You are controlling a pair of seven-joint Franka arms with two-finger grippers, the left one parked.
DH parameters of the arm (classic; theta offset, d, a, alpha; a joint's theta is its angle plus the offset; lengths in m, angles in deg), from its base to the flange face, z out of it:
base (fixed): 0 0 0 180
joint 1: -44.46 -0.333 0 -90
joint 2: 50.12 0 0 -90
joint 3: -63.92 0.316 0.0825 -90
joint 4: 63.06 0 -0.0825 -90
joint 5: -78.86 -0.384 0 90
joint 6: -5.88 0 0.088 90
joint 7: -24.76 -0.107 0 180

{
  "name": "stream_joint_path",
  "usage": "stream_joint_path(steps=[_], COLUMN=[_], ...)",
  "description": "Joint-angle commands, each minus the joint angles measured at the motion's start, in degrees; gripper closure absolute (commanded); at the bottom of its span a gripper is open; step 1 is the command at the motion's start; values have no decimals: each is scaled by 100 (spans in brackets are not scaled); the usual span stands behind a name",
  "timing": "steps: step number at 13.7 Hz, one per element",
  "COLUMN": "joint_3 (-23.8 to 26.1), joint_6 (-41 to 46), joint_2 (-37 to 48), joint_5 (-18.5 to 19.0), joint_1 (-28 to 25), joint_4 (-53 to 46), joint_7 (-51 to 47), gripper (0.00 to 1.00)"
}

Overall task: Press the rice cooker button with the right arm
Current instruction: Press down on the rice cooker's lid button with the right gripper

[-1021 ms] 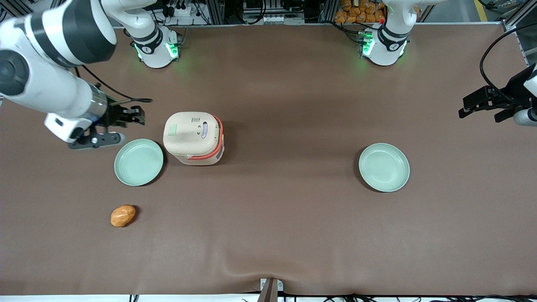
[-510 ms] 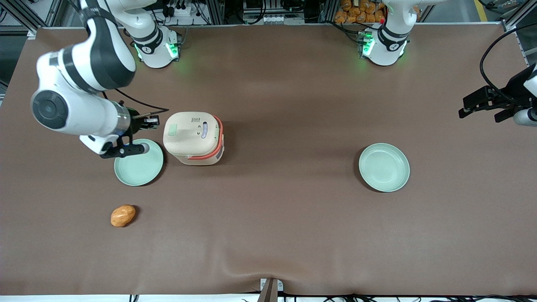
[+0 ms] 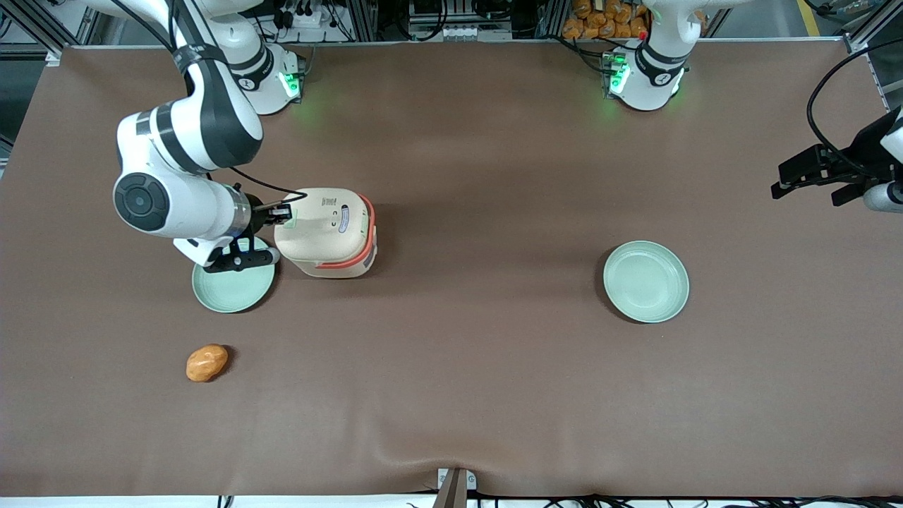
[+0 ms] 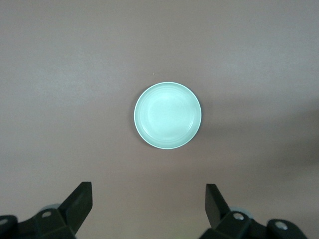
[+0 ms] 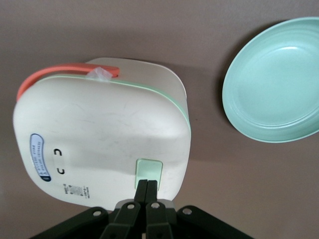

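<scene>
Toward the working arm's end of the counter, a mint plate (image 3: 233,283) sits beside the rice cooker (image 3: 326,231). The gripper (image 5: 147,188), fingers pressed together, is closing in on the cooker's pale green button (image 5: 148,172). An off-centre push could slide the light cooker. The button itself is partly hidden.

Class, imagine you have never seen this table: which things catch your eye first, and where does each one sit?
The cream rice cooker with its orange-red handle stands out first, toward the working arm's end of the table. The right arm's hand, fingers shut together, has its tips near the pale green button on the lid. A mint-green plate lies beside the cooker, and an orange lump lies nearer the front camera.
</scene>
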State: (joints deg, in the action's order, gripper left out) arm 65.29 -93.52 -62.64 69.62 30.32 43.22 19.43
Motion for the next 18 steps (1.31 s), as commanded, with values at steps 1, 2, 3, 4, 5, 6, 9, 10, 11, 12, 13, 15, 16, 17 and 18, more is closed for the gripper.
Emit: stream_joint_path(steps=[1, 2, 3, 4, 5, 6, 9, 10, 11, 12, 13, 15, 16, 17, 18], joint_3=[-31, -31, -31, -31, -31, -31, -31, -31, -31, -31, -31, -31, -31, -31, -31], joint_6=[-97, -106, -106, -97, -97, -106, -141, -185, -263, -316, -317, -387, -448, -457, -492], joint_2=[13, 4, -4, -13, -31, -48, -66, -83, -136, -145, -154, -171, -189, -206, -215], joint_5=[-78, -78, -78, -78, -78, -78, -78, -78, -78, -78, -78, -78, -69, -61, -43], joint_1=[-62, -71, -97, -124, -133, -141, -141, -141, -141, -150, -159, -150, -150, -150, -150], joint_4=[217, 261, 288, 297, 305, 340, 341, 341, 341, 341, 341, 341, 341, 341, 341], joint_7=[-20, -20, -20, -20, -20, -20, -11, -11, -3, -3, 6, 15, 15, 15, 15], gripper=[100, 100, 100, 100, 100, 100, 100, 100, 100, 100, 100, 100, 100, 100, 100])
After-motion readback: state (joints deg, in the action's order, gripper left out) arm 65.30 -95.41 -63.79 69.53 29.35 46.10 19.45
